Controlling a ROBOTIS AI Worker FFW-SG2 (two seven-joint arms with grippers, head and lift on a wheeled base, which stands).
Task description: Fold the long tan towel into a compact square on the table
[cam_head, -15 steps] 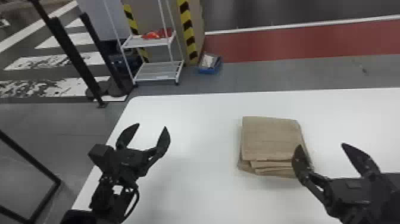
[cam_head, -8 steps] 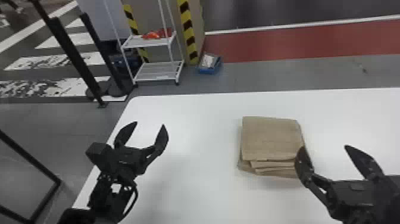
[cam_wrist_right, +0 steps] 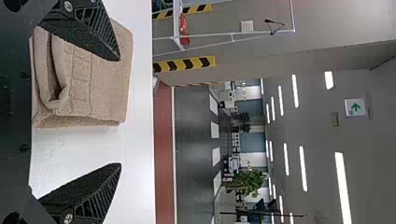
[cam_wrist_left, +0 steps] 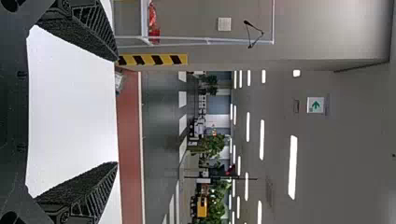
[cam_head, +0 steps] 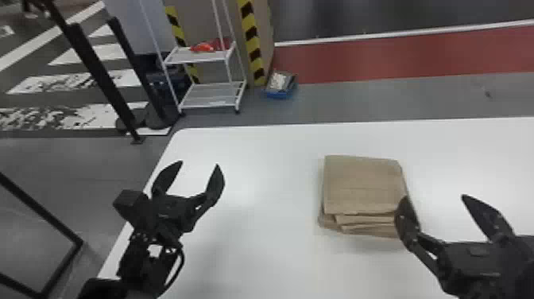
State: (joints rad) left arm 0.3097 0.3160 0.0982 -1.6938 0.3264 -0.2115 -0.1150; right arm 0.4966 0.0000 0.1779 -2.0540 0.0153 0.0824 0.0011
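Note:
The tan towel lies on the white table as a compact, nearly square stack, its layered edges facing the robot. My right gripper is open at the towel's right side, one finger overlapping its near right corner in the head view. In the right wrist view, the towel shows folded layers behind one finger of the open right gripper. Off to the towel's left, over the table's left part, my left gripper stands open and holds nothing. Bare tabletop lies between the fingers of the left gripper in its wrist view.
The table's rounded far left corner and left edge are near the left arm. Beyond the table, a white shelf rack, a blue box and black posts stand on the floor.
The left gripper has shifted slightly left in the head view. The right gripper has moved slightly to the right. Both remain open, and the towel has not moved.

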